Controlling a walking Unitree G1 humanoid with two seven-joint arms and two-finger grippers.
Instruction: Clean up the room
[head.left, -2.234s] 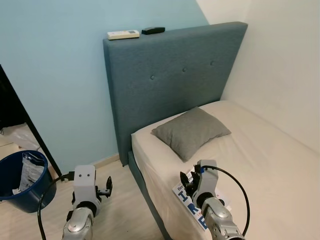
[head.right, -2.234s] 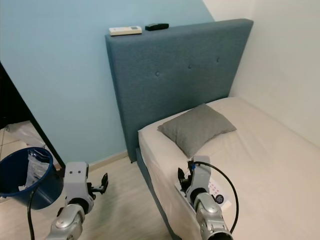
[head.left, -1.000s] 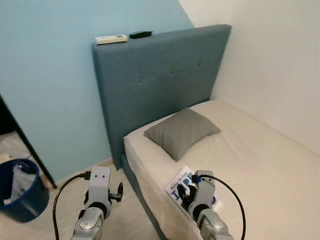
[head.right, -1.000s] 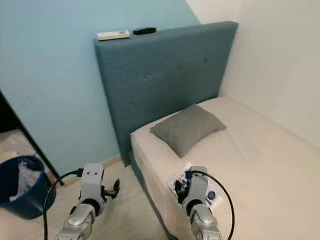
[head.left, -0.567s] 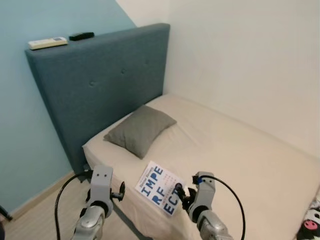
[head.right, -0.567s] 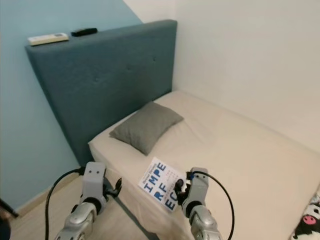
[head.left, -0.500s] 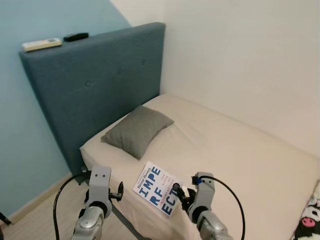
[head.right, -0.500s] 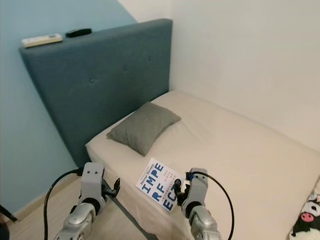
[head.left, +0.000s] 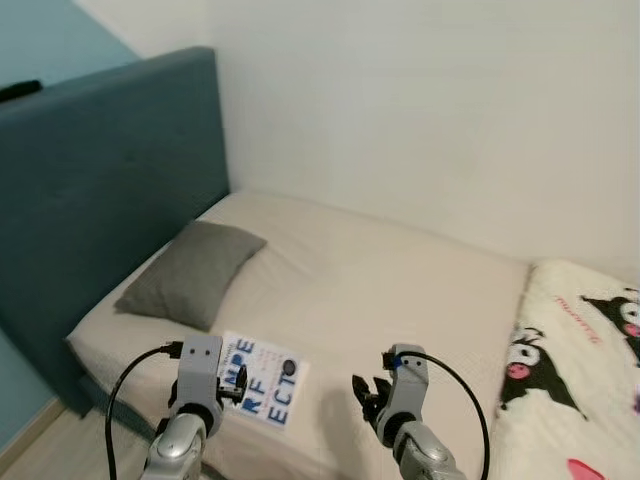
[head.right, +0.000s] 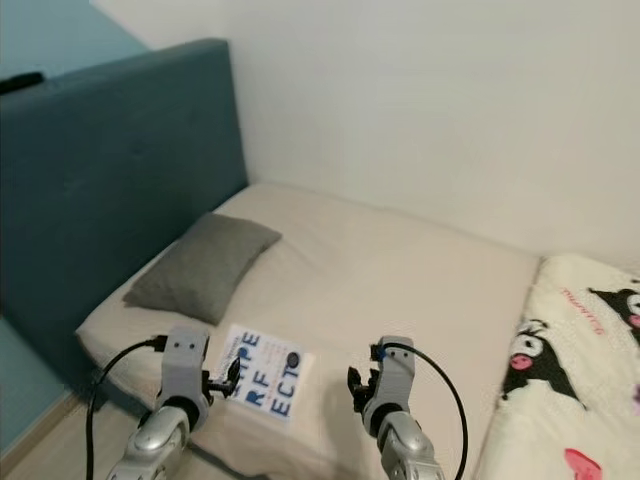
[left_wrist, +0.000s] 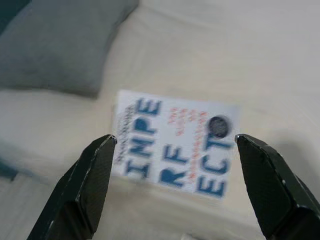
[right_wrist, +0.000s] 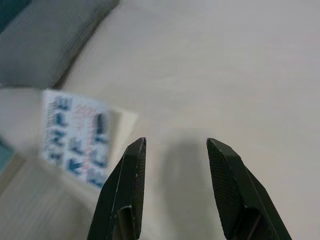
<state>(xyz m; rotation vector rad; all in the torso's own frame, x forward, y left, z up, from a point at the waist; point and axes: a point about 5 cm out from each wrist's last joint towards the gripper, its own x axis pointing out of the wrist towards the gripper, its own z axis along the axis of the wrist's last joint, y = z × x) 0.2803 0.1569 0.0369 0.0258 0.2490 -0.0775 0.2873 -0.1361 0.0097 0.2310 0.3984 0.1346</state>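
Camera now rightward; book (left_wrist: 175, 152) title legible wrist-side

I see a thin white paperback book (head.left: 262, 379) with large blue block letters and small red print on its cover lying flat, face up and closed, on the beige mattress (head.left: 400, 290), close to the near edge. Its top edge faces the flat grey rectangular pillow (head.left: 190, 272), which lies just beside it toward the headboard, apart from the book as far as I can tell. A dark round mark sits by one corner of the cover. At the mattress's far end lies a white blanket printed with black cartoon characters (head.left: 585, 370).
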